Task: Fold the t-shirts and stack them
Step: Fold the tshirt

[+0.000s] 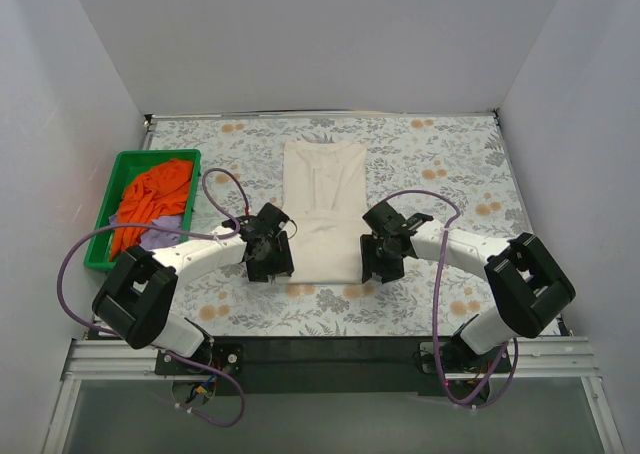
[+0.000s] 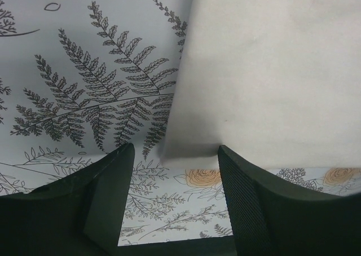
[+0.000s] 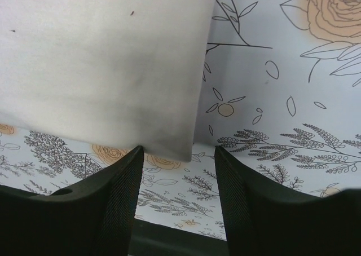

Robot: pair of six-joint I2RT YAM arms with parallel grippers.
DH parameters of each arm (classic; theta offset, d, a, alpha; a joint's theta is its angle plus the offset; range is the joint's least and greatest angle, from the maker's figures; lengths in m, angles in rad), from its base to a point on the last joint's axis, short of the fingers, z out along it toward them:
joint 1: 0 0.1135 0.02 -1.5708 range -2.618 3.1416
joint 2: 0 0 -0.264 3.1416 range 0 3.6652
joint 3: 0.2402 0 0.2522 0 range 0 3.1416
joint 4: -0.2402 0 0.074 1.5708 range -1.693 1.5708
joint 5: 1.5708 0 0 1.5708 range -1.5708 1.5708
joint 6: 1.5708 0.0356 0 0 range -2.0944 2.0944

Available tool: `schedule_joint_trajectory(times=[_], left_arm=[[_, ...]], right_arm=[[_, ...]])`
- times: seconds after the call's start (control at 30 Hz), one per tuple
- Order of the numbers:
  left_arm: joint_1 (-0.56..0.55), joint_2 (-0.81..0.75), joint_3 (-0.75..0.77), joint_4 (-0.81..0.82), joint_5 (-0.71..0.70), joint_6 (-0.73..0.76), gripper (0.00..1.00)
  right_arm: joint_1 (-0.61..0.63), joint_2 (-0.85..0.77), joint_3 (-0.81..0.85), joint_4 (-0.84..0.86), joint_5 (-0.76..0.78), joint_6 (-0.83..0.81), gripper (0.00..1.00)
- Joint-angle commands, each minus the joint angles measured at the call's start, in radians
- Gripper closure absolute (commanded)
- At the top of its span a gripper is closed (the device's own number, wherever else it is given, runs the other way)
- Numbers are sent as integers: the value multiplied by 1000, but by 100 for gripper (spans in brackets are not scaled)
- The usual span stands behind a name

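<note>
The cream t-shirt (image 1: 322, 209) lies flat on the table as a long narrow strip, its sides folded in. My left gripper (image 1: 268, 265) is open and empty at its near left corner (image 2: 186, 149). My right gripper (image 1: 374, 268) is open and empty at its near right corner (image 3: 180, 149). Both are already at the hem, fingers astride its corners. The orange t-shirt (image 1: 150, 199) and the lavender t-shirt (image 1: 160, 236) lie crumpled in the green tray (image 1: 135, 160) at the left.
The table (image 1: 440, 174) has a floral fern-and-rose cover. White walls enclose it at the back and both sides. The green tray stands against the left wall. A purple cable (image 1: 225, 179) loops above the left arm, another (image 1: 420, 196) above the right.
</note>
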Motion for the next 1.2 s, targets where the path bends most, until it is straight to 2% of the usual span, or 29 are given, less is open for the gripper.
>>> schedule_joint_trajectory(times=[0.0,0.23,0.63,0.8,0.9,0.97,1.03,1.07,1.17], left_arm=[[-10,5,14,3,-24,13,44],[-23,26,3,1,-33,19,46],[-64,117,17,-37,-53,12,47],[-69,134,15,-52,-57,-5,51],[-69,137,14,-60,-56,-13,65],[-69,143,11,-57,-30,-13,85],[-69,152,12,-67,-8,-4,98],[-69,154,14,-77,2,-1,100],[-69,131,24,-133,36,21,100]], right_arm=[[7,-22,40,-26,45,22,50],[7,-30,54,-32,77,32,50],[44,103,51,-42,92,10,52],[55,142,41,-62,98,-1,64],[58,145,34,-62,91,-7,74],[58,155,32,-64,85,-20,83],[58,154,34,-66,68,-34,93],[58,152,34,-69,62,-43,99],[58,123,31,-107,48,-76,99]])
